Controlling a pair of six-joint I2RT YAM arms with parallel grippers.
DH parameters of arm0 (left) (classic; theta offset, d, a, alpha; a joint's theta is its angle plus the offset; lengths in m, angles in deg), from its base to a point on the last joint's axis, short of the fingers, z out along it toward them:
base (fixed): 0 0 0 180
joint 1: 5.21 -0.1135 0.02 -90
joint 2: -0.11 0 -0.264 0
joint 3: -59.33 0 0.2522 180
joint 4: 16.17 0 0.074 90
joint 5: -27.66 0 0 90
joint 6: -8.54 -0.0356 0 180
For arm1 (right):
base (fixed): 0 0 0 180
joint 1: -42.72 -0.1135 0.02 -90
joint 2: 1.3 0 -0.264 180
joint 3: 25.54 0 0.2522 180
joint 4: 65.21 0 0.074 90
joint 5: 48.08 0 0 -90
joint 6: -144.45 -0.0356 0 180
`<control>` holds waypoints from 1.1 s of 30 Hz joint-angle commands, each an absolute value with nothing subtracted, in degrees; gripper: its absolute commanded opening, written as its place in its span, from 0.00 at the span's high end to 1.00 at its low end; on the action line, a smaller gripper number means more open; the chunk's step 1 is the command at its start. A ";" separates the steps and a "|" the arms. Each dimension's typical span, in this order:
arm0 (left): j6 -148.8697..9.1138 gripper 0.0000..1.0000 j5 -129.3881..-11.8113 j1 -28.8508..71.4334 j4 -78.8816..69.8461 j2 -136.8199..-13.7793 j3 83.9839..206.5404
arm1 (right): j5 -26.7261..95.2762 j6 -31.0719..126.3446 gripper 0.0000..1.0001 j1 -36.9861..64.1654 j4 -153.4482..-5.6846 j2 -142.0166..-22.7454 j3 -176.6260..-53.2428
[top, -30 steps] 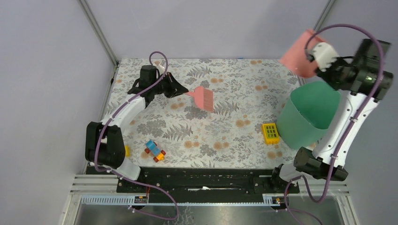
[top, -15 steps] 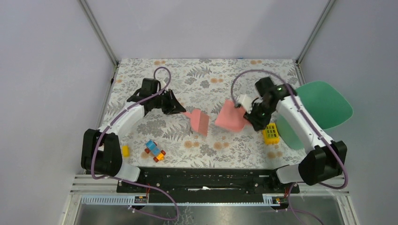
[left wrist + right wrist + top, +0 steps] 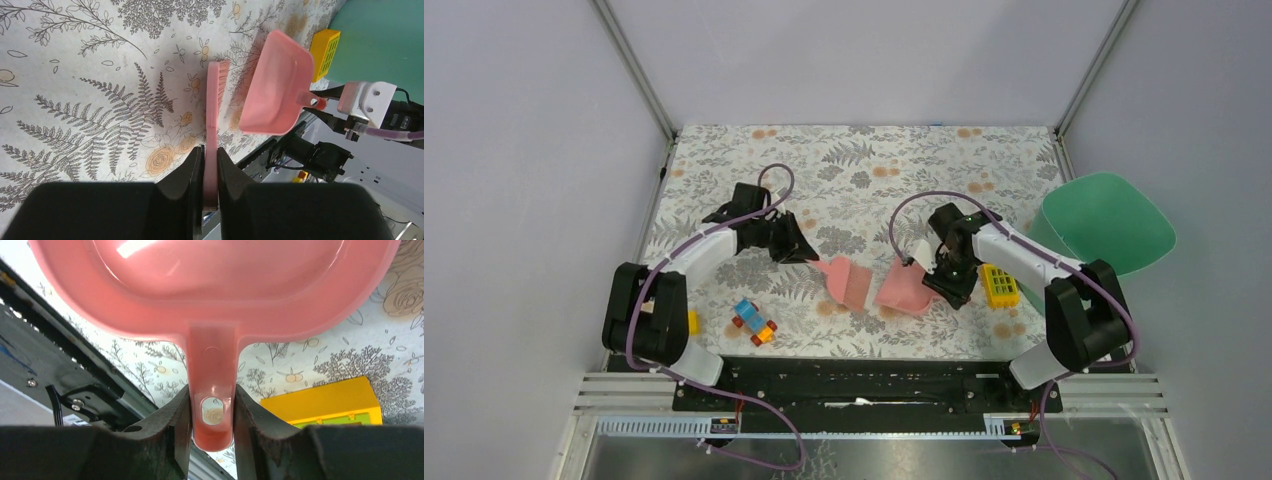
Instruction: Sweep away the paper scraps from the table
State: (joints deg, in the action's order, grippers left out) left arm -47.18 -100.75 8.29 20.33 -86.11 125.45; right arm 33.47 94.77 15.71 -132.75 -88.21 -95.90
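My left gripper is shut on the handle of a pink brush, whose bristles rest on the fern-printed table. In the left wrist view the brush runs straight out from my gripper. My right gripper is shut on the handle of the pink dustpan, set low on the cloth just right of the brush. The right wrist view shows the empty dustpan ahead of my gripper. No paper scraps show in any view.
A green bin stands at the right edge. A yellow grid-topped block lies beside my right gripper. Colourful toy bricks and a small yellow brick lie near the front left.
My right arm swung the dustpan from above the green bin down to the table's middle front. My left arm brought the brush nearer, close to the dustpan.
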 commanded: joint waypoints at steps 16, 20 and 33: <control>-56.37 0.03 -81.87 10.20 30.31 -87.19 129.70 | 30.13 89.15 0.00 13.80 -130.56 -84.93 -97.79; -56.51 0.01 -66.27 15.26 39.56 -87.32 134.04 | 29.75 86.35 0.00 13.88 -130.00 -80.93 -101.11; -64.35 0.01 -50.74 27.48 30.72 -78.10 140.92 | 38.97 68.80 0.00 13.87 -99.89 -72.24 -99.32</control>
